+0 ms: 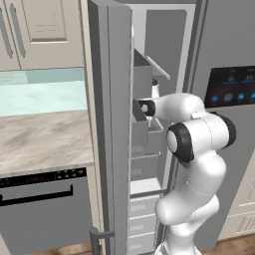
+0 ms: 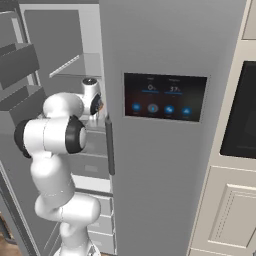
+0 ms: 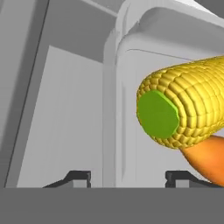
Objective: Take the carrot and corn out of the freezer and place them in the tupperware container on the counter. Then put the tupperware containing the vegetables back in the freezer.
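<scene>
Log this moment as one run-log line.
phase: reaching into freezer | tool: open, empty | corn: ahead, close | carrot: beside corn, partly hidden

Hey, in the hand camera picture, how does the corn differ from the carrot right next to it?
The corn is yellow and knobbly with kernels, with a flat green end facing the camera; the carrot is smooth and plain orange. The corn shows most of its thick rounded body, while the carrot peeks out below it, largely cut off by the picture's edge. Both lie together inside the freezer, ahead of the open gripper.

Inside the freezer (image 1: 149, 89), the corn (image 3: 188, 105) lies over the carrot (image 3: 205, 159) — touching.
</scene>
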